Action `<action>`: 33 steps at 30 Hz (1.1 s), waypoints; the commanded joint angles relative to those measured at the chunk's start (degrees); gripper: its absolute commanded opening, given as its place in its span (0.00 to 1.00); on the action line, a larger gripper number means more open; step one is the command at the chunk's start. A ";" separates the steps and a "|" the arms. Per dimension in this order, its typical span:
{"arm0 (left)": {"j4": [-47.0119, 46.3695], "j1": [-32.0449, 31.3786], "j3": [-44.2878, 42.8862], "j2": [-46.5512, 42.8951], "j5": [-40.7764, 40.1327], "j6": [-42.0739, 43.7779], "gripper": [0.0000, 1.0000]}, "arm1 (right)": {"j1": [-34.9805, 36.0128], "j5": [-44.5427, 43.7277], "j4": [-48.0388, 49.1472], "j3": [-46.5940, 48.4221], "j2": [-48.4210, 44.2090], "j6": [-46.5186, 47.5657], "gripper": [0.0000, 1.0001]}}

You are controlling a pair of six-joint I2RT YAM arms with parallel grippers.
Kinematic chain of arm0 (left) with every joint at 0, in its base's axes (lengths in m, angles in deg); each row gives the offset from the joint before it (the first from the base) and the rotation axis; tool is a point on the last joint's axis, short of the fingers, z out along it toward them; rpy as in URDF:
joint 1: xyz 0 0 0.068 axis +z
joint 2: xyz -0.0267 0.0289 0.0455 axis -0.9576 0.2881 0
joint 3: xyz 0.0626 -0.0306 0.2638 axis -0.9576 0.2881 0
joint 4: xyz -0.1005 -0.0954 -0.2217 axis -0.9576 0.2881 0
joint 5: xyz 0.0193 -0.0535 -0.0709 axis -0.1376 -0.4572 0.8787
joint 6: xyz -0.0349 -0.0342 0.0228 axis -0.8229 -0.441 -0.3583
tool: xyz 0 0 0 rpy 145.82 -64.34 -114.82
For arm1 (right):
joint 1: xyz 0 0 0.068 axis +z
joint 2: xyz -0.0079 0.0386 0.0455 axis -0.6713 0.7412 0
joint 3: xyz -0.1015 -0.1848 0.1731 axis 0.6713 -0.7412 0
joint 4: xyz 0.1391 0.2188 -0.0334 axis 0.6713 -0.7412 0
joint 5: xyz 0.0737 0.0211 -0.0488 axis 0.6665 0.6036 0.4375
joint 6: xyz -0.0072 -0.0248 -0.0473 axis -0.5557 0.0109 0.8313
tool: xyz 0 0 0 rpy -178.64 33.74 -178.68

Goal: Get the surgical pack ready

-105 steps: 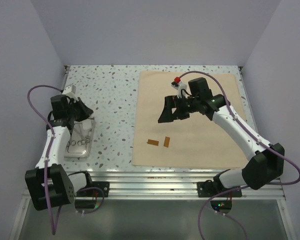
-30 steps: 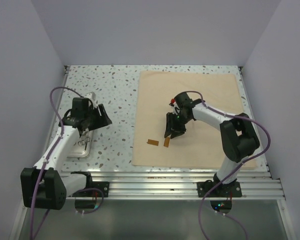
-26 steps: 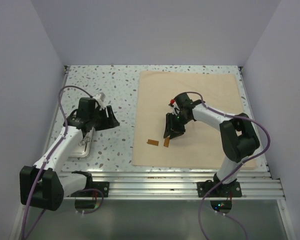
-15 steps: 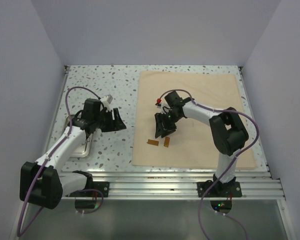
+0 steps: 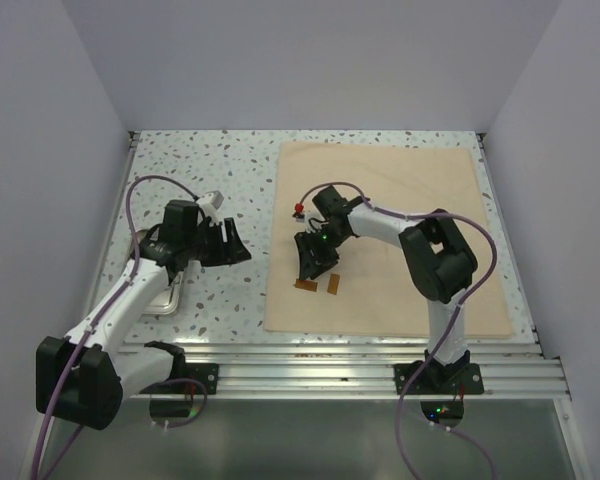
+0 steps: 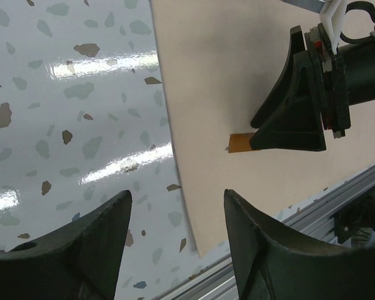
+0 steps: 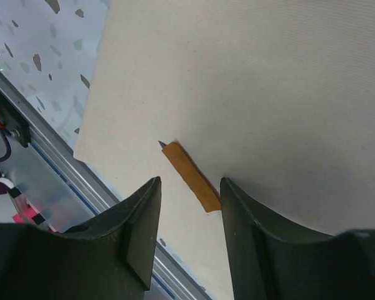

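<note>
The tan cloth (image 5: 400,230) lies flat on the right half of the table, with two brown strips (image 5: 306,286) (image 5: 333,284) near its front left. My right gripper (image 5: 313,262) hangs open just over the left strip (image 7: 184,167), which lies flat on the cloth between the two fingers in the right wrist view. My left gripper (image 5: 230,243) is open and empty above the speckled table, just left of the cloth's edge (image 6: 169,125). The steel tray (image 5: 172,297) sits at the left, mostly covered by the left arm.
The table top (image 5: 220,170) is speckled white. A metal rail (image 5: 310,355) runs along its near edge. Walls close in the left, back and right sides. In the left wrist view the right gripper (image 6: 294,119) stands close ahead over the strip (image 6: 239,143).
The left gripper has left the tray and swung right toward the cloth's left edge. The right gripper has moved left and down to stand over the left brown strip.
</note>
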 commanded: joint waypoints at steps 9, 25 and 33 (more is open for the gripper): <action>-1.14 -0.41 1.07 -0.24 0.95 -0.82 0.65 | 3.38 -0.74 0.24 -3.60 -2.08 1.47 0.42; -1.76 -0.41 0.54 1.43 1.48 -0.21 0.65 | 4.34 -9.09 -2.83 -3.43 -2.61 0.85 0.37; -1.58 -0.41 -0.16 2.39 1.66 0.32 0.65 | 8.03 -10.49 -1.87 -2.19 -0.06 -1.43 0.27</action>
